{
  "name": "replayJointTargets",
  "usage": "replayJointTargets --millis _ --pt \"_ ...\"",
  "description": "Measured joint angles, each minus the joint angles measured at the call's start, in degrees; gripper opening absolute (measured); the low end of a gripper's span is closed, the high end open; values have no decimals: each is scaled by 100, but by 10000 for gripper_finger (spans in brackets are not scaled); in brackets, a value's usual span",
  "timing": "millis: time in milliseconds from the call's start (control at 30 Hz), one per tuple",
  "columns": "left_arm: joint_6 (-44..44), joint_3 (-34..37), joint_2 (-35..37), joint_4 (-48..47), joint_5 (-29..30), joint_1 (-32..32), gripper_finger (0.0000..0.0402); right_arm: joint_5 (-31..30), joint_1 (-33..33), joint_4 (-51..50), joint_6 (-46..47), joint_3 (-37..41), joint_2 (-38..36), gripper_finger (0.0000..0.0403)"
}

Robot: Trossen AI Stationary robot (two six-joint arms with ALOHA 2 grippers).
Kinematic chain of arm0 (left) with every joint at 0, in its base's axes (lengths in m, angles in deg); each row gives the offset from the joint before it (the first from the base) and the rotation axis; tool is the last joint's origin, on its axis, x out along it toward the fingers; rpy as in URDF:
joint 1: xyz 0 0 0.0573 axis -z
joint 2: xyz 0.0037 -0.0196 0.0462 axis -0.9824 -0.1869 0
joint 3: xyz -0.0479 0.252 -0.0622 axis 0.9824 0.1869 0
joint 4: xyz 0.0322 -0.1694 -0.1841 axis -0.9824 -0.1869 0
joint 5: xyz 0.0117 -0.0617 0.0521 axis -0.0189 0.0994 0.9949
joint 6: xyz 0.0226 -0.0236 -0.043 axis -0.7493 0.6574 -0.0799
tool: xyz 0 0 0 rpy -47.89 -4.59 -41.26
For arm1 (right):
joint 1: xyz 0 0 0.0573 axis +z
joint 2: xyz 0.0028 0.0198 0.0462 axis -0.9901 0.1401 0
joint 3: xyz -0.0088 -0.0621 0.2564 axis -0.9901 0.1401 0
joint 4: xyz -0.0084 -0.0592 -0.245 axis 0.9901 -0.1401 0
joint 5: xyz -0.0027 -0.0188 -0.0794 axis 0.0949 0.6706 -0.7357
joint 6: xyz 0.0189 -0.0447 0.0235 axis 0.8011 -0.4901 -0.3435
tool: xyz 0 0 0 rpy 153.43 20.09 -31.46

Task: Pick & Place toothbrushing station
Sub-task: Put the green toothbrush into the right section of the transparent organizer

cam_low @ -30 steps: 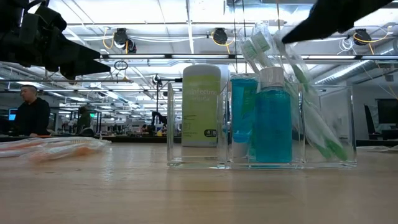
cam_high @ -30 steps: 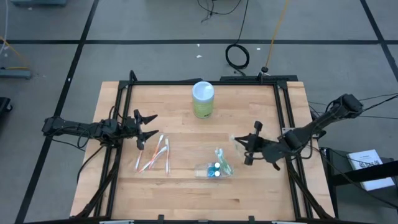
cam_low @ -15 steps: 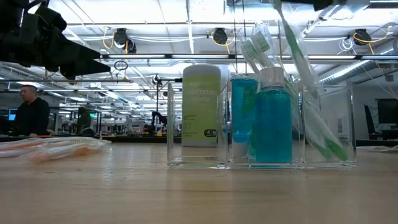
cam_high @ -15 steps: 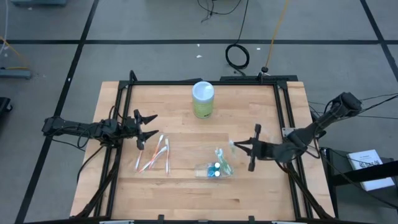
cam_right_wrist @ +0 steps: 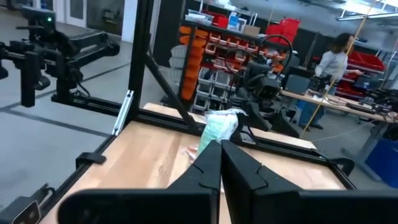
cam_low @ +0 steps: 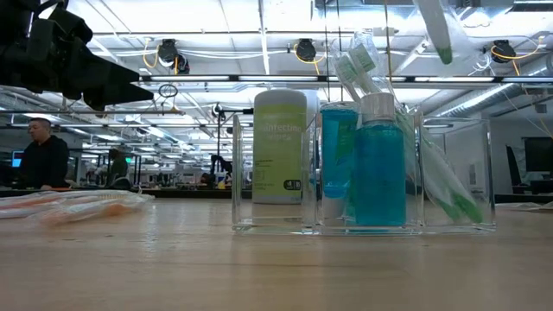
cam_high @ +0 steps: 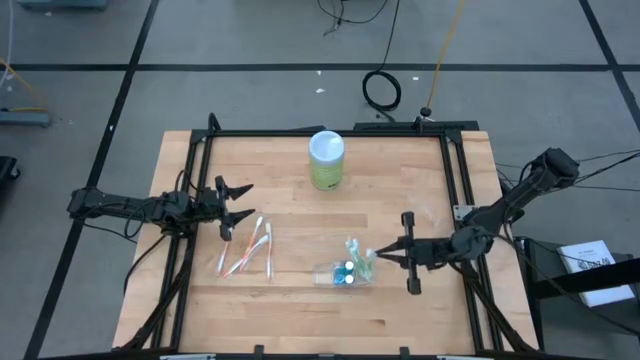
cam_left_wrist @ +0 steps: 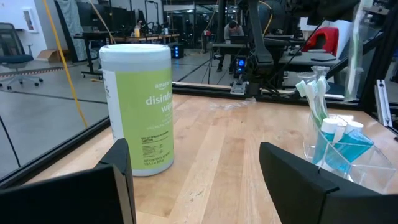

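Observation:
A clear organizer [cam_high: 345,272] stands on the table and holds blue bottles and green-and-white toothbrushes; it also shows in the low view [cam_low: 363,173]. My right gripper [cam_high: 378,253] is just right of it, shut on a wrapped green-and-white toothbrush [cam_right_wrist: 217,127], whose end shows high in the low view [cam_low: 436,26]. Several wrapped toothbrushes [cam_high: 248,248] lie flat on the table at the left. My left gripper [cam_high: 230,205] is open and empty above the table's left side, just beyond them. My right gripper pinches the wrapped toothbrush between its two fingertips [cam_right_wrist: 211,155]. The fingers come about level from the table's right side. The brush is lifted clear of the table, and its wrapped end [cam_right_wrist: 219,123] sticks out past the fingertips. Which part of the brush is held I cannot tell.
A green wipes canister [cam_high: 326,160] stands upright at the far middle of the table; it also shows in the left wrist view [cam_left_wrist: 140,109]. A black frame [cam_high: 455,180] runs along the table's edges. Bare wood lies in front of the organizer.
My right gripper has gone toward the table's near edge with the wrapped toothbrush and turned, so that its fingers now point at the organizer's right side. The brush stays clear of the table. My left gripper has kept still.

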Motion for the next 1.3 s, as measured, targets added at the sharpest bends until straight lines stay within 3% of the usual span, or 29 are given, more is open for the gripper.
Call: replayJointTargets --millis 233,567,1200,1300 --pt "0 0 0 0 -1 0 225 -208 0 497 87 332 468 0" --pt "0 0 -2 -2 -1 -1 225 -315 -2 950 163 828 394 0" --pt "0 0 0 -2 -1 0 225 -308 -15 2016 1714 2297 394 0" --pt "0 0 0 -2 0 0 225 -7 -17 2312 1755 2435 394 0"
